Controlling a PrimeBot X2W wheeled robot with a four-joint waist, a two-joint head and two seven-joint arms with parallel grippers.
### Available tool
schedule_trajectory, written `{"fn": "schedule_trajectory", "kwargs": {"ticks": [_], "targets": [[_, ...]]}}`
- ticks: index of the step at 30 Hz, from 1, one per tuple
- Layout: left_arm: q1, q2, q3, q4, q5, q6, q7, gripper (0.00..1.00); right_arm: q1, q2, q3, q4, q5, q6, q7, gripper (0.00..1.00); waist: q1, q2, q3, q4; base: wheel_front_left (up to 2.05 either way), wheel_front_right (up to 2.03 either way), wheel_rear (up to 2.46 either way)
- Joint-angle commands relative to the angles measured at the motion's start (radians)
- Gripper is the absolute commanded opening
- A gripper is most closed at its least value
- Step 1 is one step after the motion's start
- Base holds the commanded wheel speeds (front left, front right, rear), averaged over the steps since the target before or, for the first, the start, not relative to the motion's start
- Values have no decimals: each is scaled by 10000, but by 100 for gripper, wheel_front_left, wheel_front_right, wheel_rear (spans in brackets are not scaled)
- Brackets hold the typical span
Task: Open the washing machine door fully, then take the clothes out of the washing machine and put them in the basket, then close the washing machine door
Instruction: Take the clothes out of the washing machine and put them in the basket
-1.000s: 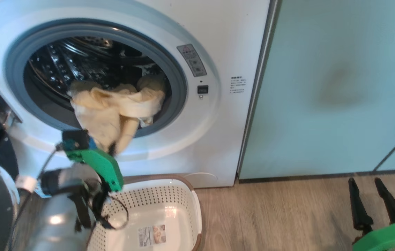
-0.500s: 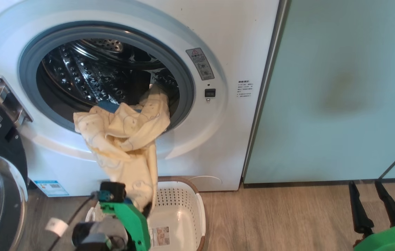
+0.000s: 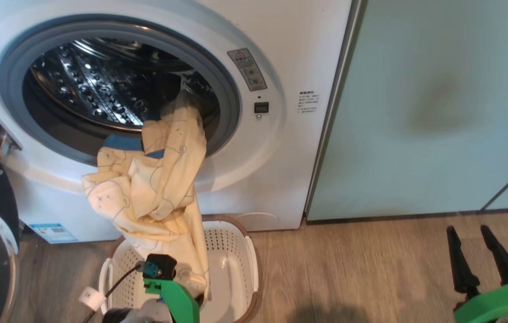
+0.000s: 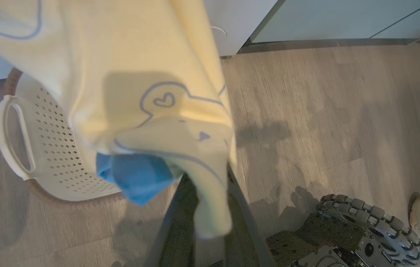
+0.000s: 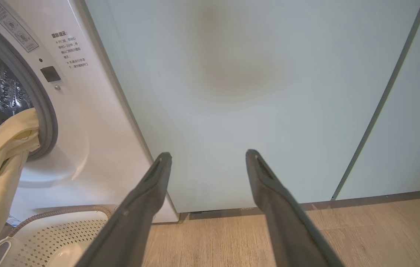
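Left gripper (image 4: 206, 193) clamped narrow on pale cream-yellow printed clothes (image 3: 155, 197), which trail from steel drum (image 3: 88, 85) of white front-loading washing machine (image 3: 290, 58) down into cream perforated plastic basket (image 3: 236, 255). Right gripper (image 5: 208, 155) spread wide, empty, facing pale green cabinet door (image 5: 269, 74).

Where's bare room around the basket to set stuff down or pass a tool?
Free: floor between basket and right tool, in front of the cabinet; basket's right side. Crowded: basket's left half, where clothes hang from the washing machine into the left tool.
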Motion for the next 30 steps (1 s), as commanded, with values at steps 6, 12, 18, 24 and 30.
{"fn": "schedule_trajectory", "kwargs": {"ticks": [6, 12, 18, 24, 30], "targets": [[-988, 28, 228, 922, -84, -162, -124, 0, -831, -238, 205, -389, 58, 44, -95, 100, -1, -1, 616, -231, 0, 0, 0], [-1852, -58, 200, 2469, -183, -287, -193, 0, -1143, -226, 209, -452, 53, 44, -95, 100, -1, -1, 1237, -401, 0, 0, 0], [-2718, -161, 79, 3928, -427, -471, -67, 0, -1538, -192, 243, -511, 65, 44, -95, 100, -1, -1, 1949, -606, 0, 0, 0], [-3352, -166, 75, 5012, -650, -535, -79, 0, -1878, -137, 300, -551, 68, 44, -95, 100, -1, -1, 2513, -760, 0, 0, 0], [-3907, -128, -133, 6076, -758, -570, -307, 0, -2240, -51, 351, -572, 75, 44, -95, 100, -1, -1, 3038, -966, 0, 0, 0]]}}
